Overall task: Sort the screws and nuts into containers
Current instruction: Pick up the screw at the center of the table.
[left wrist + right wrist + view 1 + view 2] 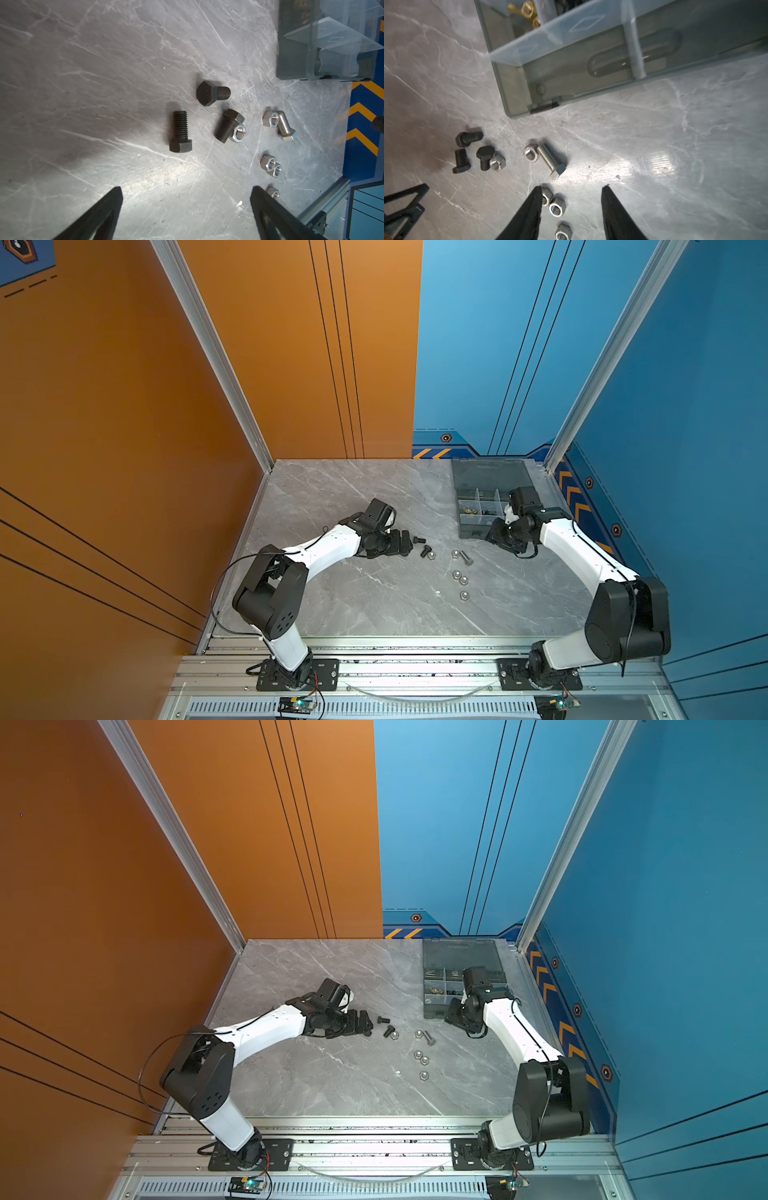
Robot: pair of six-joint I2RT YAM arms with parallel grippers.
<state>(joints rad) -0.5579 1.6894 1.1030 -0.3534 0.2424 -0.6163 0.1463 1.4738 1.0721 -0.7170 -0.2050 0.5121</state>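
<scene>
The sorting looks only partly done to me. The grey box (571, 87) at the far right of the desk (83, 104) already holds brass wing nuts (527, 8) in one compartment and dark pieces (490, 513) in the next, too small to count. Loose on the desk in front of it lie three black bolts (180, 132), one silver bolt (285, 125) and five silver nuts (239, 133): one touches a black bolt, one the silver bolt, two touch each other, one lies alone. The left pincer (186, 189) gapes wide and empty near the black bolts. The right pincer (572, 188) is half spread, grasping nothing, by the box's front corner.
</scene>
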